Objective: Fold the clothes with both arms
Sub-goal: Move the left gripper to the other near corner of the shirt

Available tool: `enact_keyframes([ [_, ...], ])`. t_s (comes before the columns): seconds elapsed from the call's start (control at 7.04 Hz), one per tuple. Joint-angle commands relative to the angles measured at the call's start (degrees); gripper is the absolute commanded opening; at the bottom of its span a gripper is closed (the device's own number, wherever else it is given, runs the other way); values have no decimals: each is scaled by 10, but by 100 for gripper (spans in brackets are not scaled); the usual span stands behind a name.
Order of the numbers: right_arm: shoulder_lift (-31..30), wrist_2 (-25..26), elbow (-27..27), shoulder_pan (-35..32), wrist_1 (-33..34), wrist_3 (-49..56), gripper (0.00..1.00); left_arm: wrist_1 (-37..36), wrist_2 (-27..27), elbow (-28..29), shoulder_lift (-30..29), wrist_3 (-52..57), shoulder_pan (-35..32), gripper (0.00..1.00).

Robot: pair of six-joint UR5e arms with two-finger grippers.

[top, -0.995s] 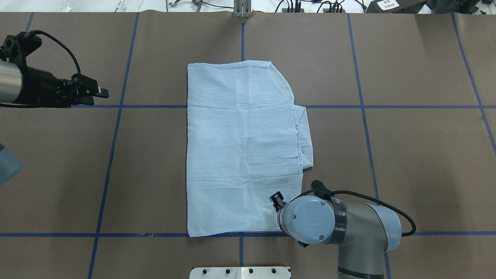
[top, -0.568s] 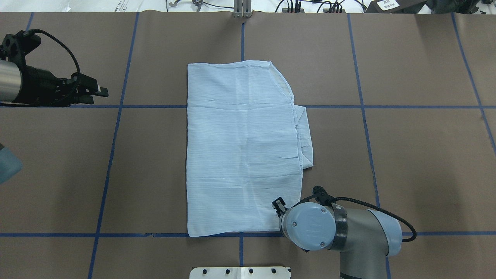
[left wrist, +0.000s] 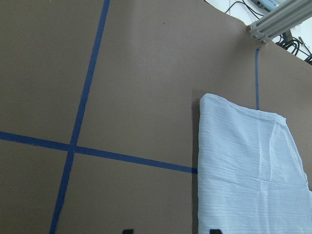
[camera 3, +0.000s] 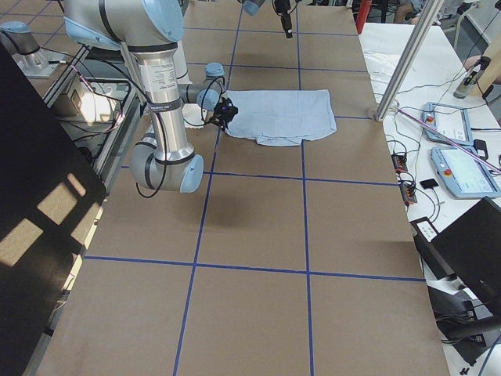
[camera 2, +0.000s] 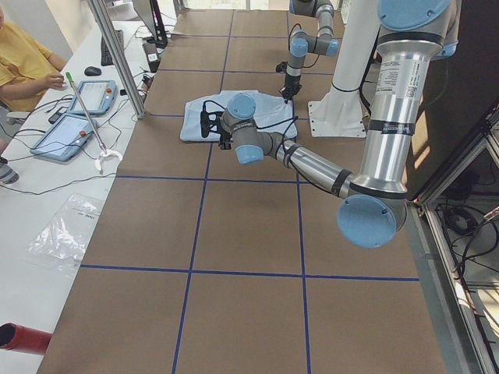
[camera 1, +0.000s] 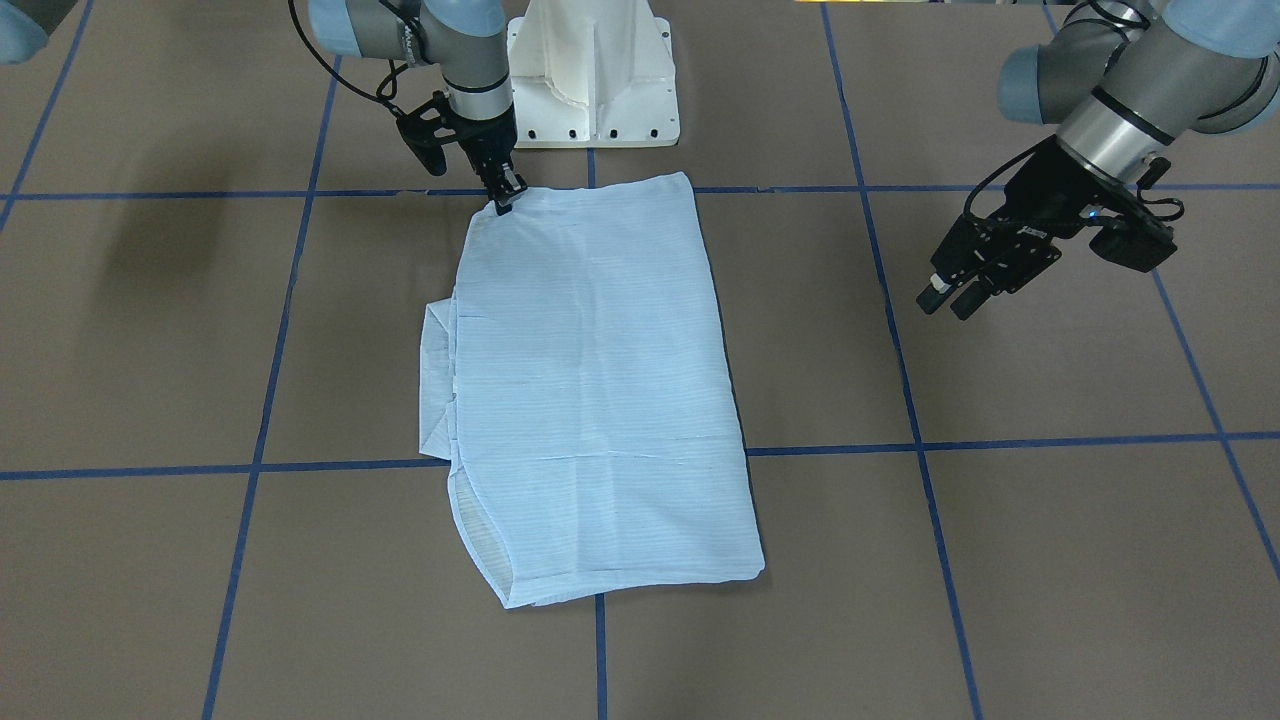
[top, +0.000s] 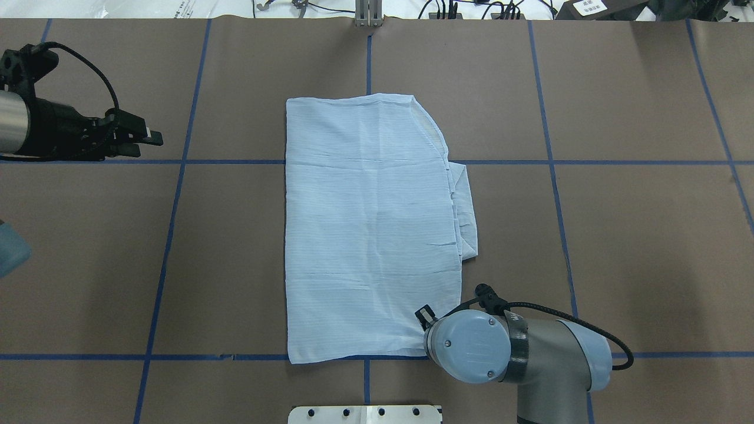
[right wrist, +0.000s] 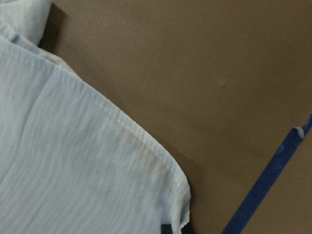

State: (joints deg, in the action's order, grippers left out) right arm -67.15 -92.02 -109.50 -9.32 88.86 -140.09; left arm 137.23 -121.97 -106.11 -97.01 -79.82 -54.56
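The pale blue shirt (top: 371, 224) lies folded into a tall rectangle in the middle of the brown table, with a narrow folded flap (top: 465, 206) sticking out on its right. My right gripper (top: 423, 315) points down at the shirt's near right corner (camera 1: 497, 207) and is closing on it. In the right wrist view the hemmed corner (right wrist: 161, 185) runs down to the fingers at the bottom edge. My left gripper (top: 152, 139) hovers well left of the shirt (camera 1: 600, 390), open and holding nothing. Its fingertips (left wrist: 127, 230) stand apart.
The white pedestal base (camera 1: 592, 70) stands just in front of the shirt's near edge. Blue tape lines (top: 177, 162) grid the table. An aluminium post (top: 369, 12) and cables sit at the far edge. A side bench with tablets (camera 2: 74, 117) and a person (camera 2: 19, 54) lies beyond.
My right gripper has moved toward the base, and the shirt's near edge has shifted slightly with it. My left gripper has barely moved.
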Motion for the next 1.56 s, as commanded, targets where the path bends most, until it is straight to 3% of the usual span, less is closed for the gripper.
enact_keyframes([
  [0.0, 3, -1, -5, -3, 0, 1, 0, 0, 0, -5, -1, -50, 2, 62],
  [0.28, -2, -7, -38, -10, 8, 2, 0, 1, 14, -22, -6, -203, 57, 63],
  [0.57, 0, -7, -38, -10, 7, 2, 0, -13, 118, -39, -5, -294, 173, 63],
  [0.99, -4, -2, -38, -10, 4, 2, 0, -137, 242, -76, -9, -408, 352, 63],
  [1.42, -4, -5, -36, -9, 3, 2, 0, -147, 283, -59, -37, -498, 443, 62],
])
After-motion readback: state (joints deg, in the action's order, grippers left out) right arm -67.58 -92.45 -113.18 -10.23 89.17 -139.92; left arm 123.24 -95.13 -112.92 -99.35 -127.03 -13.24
